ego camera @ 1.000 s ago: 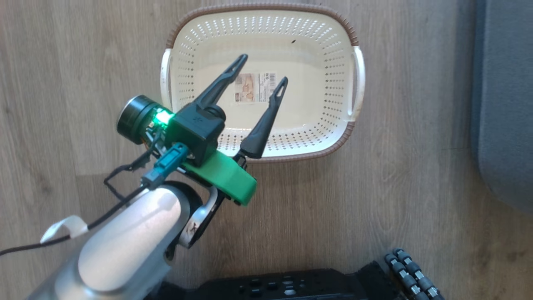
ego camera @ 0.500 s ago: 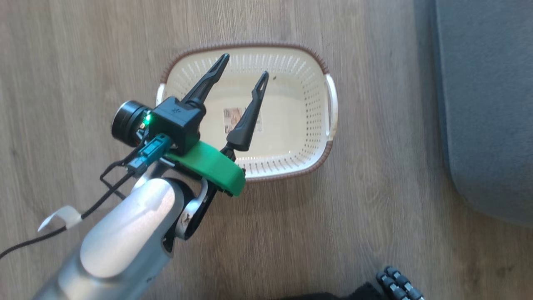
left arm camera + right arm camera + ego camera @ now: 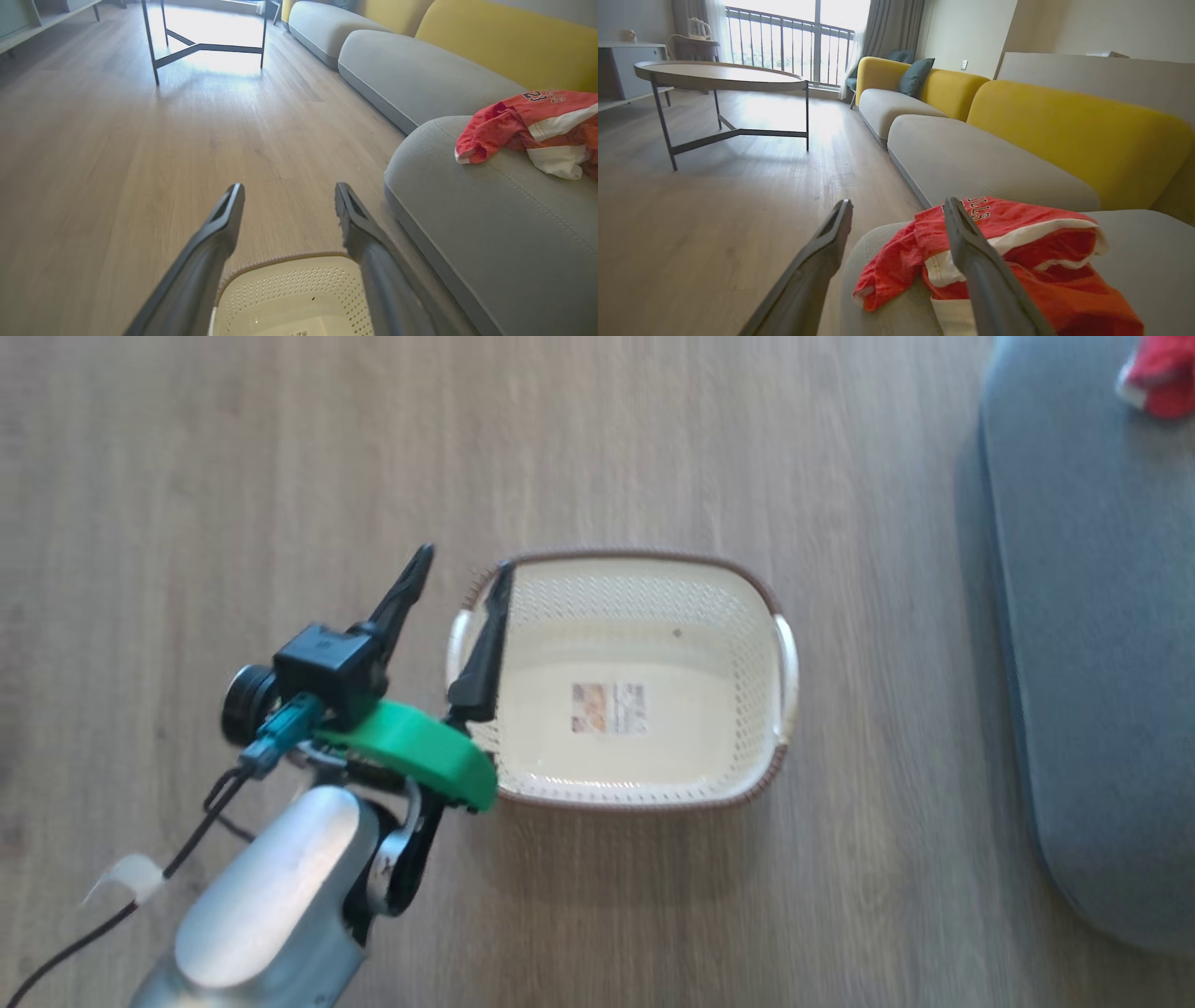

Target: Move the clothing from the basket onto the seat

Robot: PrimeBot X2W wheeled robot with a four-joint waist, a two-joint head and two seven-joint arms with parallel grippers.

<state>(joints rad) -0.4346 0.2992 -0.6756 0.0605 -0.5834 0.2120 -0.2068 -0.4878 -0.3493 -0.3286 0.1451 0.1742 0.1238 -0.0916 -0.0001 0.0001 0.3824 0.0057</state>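
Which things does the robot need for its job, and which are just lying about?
For the job: clothing, basket, seat, left gripper and right gripper, both open.

Just lying about: table, yellow backrest, pillow.

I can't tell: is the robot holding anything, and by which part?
Nothing. The left gripper and right gripper are open and empty; the clothing lies on the seat.

bright window daylight, floor glare, blurred head view
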